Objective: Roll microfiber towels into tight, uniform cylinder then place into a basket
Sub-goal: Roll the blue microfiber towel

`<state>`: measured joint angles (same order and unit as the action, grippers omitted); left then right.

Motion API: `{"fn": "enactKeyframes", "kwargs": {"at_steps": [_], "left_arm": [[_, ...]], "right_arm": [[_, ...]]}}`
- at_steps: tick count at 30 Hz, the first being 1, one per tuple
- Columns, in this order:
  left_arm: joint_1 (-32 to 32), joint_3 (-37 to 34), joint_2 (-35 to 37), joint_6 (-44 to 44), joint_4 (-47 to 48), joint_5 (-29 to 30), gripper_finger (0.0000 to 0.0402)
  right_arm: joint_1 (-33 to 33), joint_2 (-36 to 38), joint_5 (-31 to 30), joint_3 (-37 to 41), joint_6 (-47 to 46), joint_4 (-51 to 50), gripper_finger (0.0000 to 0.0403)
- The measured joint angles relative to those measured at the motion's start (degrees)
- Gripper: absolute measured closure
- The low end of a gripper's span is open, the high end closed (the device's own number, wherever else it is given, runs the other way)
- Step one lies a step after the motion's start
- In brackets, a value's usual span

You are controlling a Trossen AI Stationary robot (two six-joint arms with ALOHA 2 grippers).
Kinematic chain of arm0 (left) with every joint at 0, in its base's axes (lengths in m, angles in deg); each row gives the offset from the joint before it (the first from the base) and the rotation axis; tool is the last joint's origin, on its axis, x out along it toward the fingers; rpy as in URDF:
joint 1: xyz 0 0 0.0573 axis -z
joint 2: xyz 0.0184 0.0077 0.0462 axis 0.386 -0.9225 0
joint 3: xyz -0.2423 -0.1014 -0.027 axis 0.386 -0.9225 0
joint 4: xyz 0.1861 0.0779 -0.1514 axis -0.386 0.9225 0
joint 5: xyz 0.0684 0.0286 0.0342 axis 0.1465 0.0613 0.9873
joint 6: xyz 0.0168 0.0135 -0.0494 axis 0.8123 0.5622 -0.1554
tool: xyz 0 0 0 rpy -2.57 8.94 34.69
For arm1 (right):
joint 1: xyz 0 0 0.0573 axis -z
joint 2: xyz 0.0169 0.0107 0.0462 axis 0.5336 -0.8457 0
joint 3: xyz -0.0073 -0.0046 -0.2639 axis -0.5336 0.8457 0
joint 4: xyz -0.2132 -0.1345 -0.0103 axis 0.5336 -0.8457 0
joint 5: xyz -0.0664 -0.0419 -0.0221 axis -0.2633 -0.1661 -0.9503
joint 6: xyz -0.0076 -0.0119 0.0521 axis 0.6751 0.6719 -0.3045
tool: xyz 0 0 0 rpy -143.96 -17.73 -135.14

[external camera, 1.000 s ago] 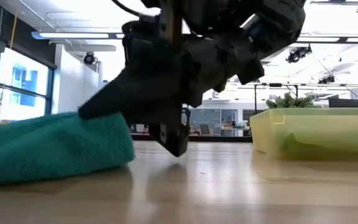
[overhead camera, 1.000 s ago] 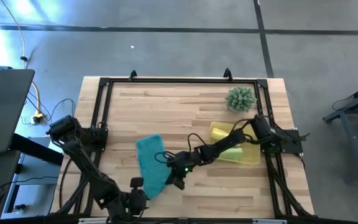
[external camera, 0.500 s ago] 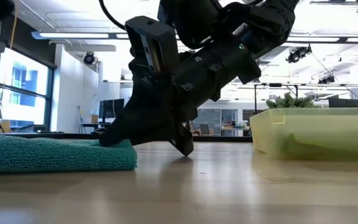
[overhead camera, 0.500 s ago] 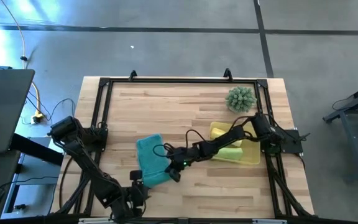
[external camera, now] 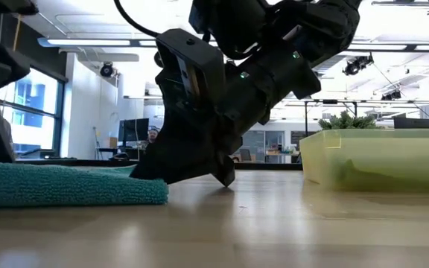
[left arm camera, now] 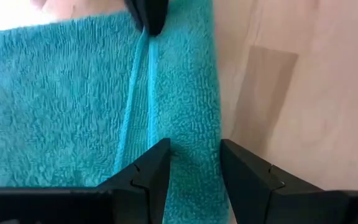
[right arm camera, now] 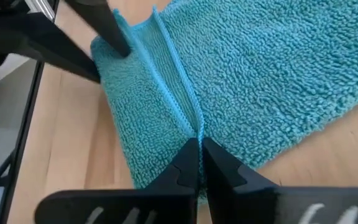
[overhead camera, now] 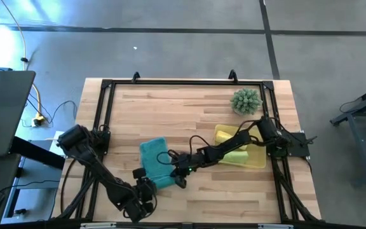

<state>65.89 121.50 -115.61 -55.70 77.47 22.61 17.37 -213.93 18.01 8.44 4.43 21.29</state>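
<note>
At the near edge of the table [overhead camera: 189, 108], the left gripper [left arm camera: 194, 163] straddles the folded end strip of the teal towel [overhead camera: 154, 163], its fingers spread with the cloth between them, not yet pinched. This looks like a setup to catch the edge and start a roll. Just beyond, the right gripper [right arm camera: 199, 160] presses its fingers together on the towel's hem, seemingly pinning the fold so the strip stays straight while the other arm works. The towel lies flat in the near middle of the table, one short end folded over, not yet a cylinder. Farther right sits the basket [overhead camera: 259, 163], which already holds the yellow towel [overhead camera: 224, 135] and the green towel [overhead camera: 239, 155]. A spiky plant [overhead camera: 246, 100] stands beyond it
</note>
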Motion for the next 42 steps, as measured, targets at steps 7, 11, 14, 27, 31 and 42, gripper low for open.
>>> {"fn": "enactKeyframes", "kwargs": {"at_steps": [7,11,14,27,31,42], "left_arm": [[0.0,0.0,-1.9,-3.3,-0.2,-4.9,0.0270],[0.1,0.1,-3.0,-6.0,-0.6,-5.3,0.0271],[0.5,0.1,-3.2,-7.8,-0.6,-5.0,0.0271],[-0.8,0.0,-2.9,-10.2,-1.3,-7.0,0.0271],[-1.2,0.0,-2.9,-10.1,-1.4,-7.2,0.0271],[-1.2,0.0,-2.9,-11.2,-1.9,-7.9,0.0271]], "right_arm": [[0.0,-0.1,1.3,0.1,4.1,0.5,0.0383],[0.1,1.3,5.0,0.3,8.5,-1.0,0.0334],[0.6,4.1,10.8,0.4,12.3,-3.6,0.0299],[-12.0,8.4,-13.4,0.2,46.3,-6.3,0.0279],[-12.9,5.5,-19.5,0.2,45.3,-1.1,0.0262],[-10.7,1.1,-19.2,0.1,47.4,-0.3,0.0201]]}}
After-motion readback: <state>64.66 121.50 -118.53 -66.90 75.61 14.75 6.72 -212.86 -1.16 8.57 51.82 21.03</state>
